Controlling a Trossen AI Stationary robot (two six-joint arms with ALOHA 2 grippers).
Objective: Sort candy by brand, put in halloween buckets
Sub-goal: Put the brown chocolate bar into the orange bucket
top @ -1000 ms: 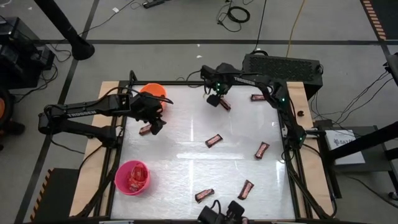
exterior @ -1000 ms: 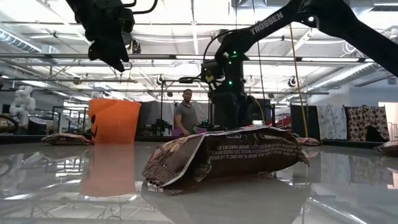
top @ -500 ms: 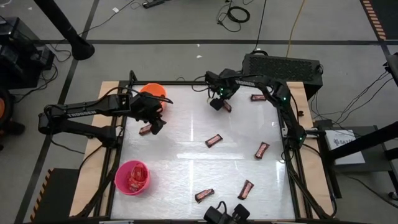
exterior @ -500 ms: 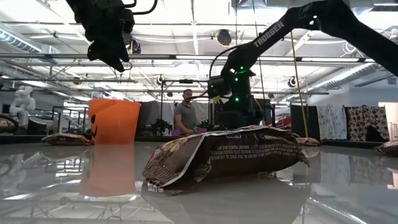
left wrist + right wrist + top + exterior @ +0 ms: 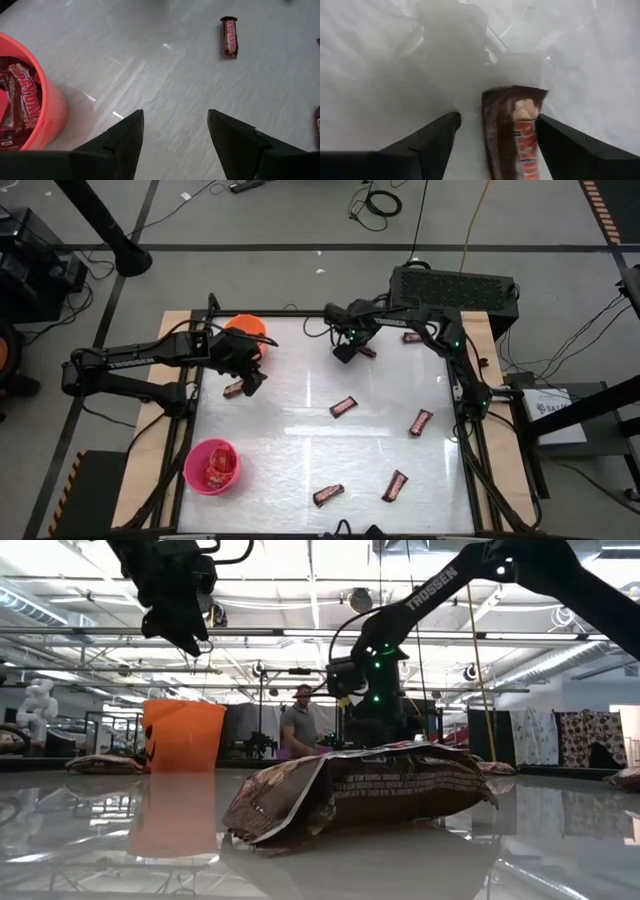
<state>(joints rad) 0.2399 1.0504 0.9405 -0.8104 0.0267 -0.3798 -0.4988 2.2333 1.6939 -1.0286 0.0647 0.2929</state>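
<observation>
My right gripper (image 5: 345, 352) (image 5: 497, 120) points down, open, low over a dark brown candy bar (image 5: 512, 140) (image 5: 366, 351) that lies flat on the table near its far edge. The bar's end sits between the two fingers, which stand on either side without touching. My left gripper (image 5: 250, 375) (image 5: 175, 117) hangs open and empty beside the orange bucket (image 5: 245, 328) (image 5: 45, 107), which holds brown bars. Another brown bar (image 5: 234, 388) lies just below it. The pink bucket (image 5: 212, 466) at the near left holds red candy.
More brown bars lie scattered on the white table: at the middle (image 5: 344, 406), right (image 5: 421, 421), near edge (image 5: 396, 485) (image 5: 328, 495) and far right (image 5: 414, 337). One fills the low view's foreground (image 5: 370, 790). A person (image 5: 298, 725) stands beyond the table.
My right gripper has come down toward the brown bar near the far edge and rolled a little about its own axis, staying open. The bar has not moved.
</observation>
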